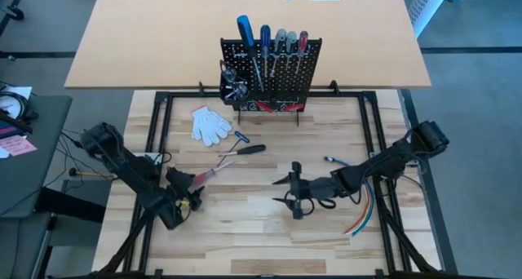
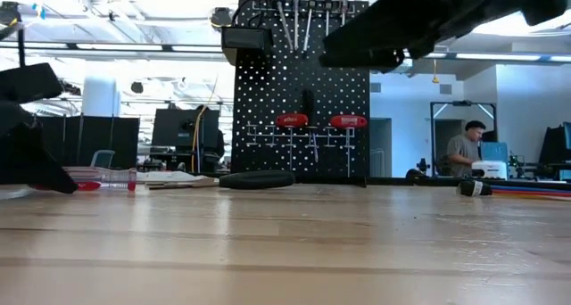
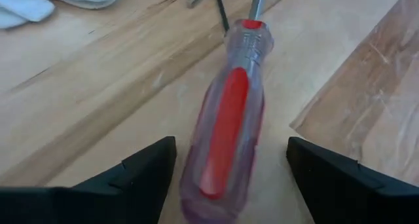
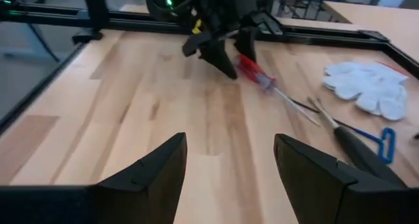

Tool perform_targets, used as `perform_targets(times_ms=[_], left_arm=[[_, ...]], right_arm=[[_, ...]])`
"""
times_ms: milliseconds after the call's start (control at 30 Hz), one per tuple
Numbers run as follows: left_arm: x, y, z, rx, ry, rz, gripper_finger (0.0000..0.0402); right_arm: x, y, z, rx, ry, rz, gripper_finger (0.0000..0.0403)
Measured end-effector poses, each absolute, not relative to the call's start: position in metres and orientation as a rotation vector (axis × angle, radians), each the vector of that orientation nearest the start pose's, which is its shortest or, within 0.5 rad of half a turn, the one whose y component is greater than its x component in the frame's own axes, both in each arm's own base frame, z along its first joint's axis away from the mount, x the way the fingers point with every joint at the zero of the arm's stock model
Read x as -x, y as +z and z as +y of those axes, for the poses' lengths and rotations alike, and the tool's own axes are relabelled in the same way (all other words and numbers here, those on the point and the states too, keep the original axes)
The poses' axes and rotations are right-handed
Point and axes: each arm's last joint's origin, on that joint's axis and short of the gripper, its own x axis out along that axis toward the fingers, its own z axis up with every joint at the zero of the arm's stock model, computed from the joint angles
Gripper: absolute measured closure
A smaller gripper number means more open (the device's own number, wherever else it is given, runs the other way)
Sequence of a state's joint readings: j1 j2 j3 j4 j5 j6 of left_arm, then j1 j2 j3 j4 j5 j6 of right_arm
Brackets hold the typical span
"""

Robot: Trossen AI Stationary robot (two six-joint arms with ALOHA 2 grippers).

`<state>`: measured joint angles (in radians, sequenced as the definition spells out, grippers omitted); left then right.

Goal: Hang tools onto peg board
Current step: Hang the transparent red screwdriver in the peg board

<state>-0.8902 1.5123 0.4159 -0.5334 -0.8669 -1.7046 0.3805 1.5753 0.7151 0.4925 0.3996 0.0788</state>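
A screwdriver with a clear red handle (image 3: 226, 132) lies flat on the wooden table, its metal shaft pointing toward the peg board. My left gripper (image 3: 229, 185) is open at the table's near left (image 1: 192, 186). Its fingers stand on either side of the handle's butt end, with a gap on both sides. My right gripper (image 4: 229, 171) hangs open above the table's middle (image 1: 282, 191) with nothing between its fingers. The black peg board (image 1: 273, 71) stands upright at the far edge. Several screwdrivers hang on it, and two red-handled tools (image 2: 292, 120) sit lower down.
White gloves (image 1: 210, 124), a blue T-handled tool (image 1: 242, 137) and a black-handled screwdriver (image 1: 249, 149) lie between the red screwdriver and the peg board. Coloured wires (image 1: 363, 218) lie at the near right. A person (image 2: 462, 152) stands in the room beyond the table.
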Motion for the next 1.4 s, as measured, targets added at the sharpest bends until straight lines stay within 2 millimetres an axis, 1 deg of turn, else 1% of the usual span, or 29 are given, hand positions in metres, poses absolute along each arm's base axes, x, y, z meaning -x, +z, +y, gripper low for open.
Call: perform_targets(times_ms=[133,233,300,367,433,533,567,600,667,767,867,967,1067,1167,1233,1367,1400], left_arm=[[-0.113,0.09,-0.103,0.321,0.673,0.65,0.0116],[-0.113,0.092,-0.102,0.303,0.601,0.657,0.0128],[-0.114,0.093,-0.103,0.283,0.548,0.661,0.0144],[-0.116,0.094,-0.106,0.275,0.507,0.668,0.0167],[-0.116,0.095,-0.107,0.272,0.488,0.678,0.0197],[-0.117,0.095,-0.108,0.286,0.476,0.685,0.0255],[-0.118,0.095,-0.109,0.288,0.468,0.684,0.0275],[-0.118,0.095,-0.11,0.286,0.459,0.682,0.0288],[-0.121,0.098,-0.113,0.272,0.435,0.691,0.0289],[-0.131,0.11,-0.128,0.263,0.335,0.74,0.0289],[-0.141,0.127,-0.143,0.255,0.232,0.822,0.0289],[-0.151,0.144,-0.151,0.232,0.193,0.87,0.0289],[-0.159,0.16,-0.157,0.189,0.178,0.875,0.0289],[-0.165,0.173,-0.16,0.159,0.171,0.877,0.0289],[-0.167,0.177,-0.161,0.145,0.166,0.872,0.0289],[-0.17,0.179,-0.159,0.129,0.168,0.87,0.0289],[-0.17,0.179,-0.159,0.129,0.167,0.87,0.0289]], right_arm=[[-0.299,0.187,0.099,0.059,-0.057,0.345,0.0163],[-0.3,0.187,0.096,0.056,-0.061,0.342,0.0163],[-0.301,0.187,0.095,0.049,-0.048,0.34,0.0163],[-0.302,0.187,0.093,0.043,-0.001,0.345,0.0163],[-0.306,0.181,0.09,0.04,0.034,0.35,0.0163],[-0.316,0.164,0.087,0.038,0.07,0.371,0.0163],[-0.323,0.158,0.087,0.037,0.076,0.382,0.0163],[-0.33,0.154,0.087,0.037,0.076,0.391,0.0163],[-0.342,0.145,0.087,0.051,0.069,0.432,0.0163],[-0.361,0.143,0.09,0.107,0.071,0.504,0.0163],[-0.377,0.155,0.093,0.193,0.031,0.568,0.0163],[-0.391,0.169,0.095,0.264,0.02,0.62,0.0163],[-0.405,0.17,0.095,0.245,0.097,0.69,0.0163],[-0.416,0.157,0.095,0.208,0.188,0.757,0.0164],[-0.421,0.145,0.096,0.198,0.22,0.796,0.0169],[-0.43,0.132,0.1,0.195,0.233,0.815,0.0195],[-0.433,0.132,0.101,0.194,0.232,0.811,0.0205]])
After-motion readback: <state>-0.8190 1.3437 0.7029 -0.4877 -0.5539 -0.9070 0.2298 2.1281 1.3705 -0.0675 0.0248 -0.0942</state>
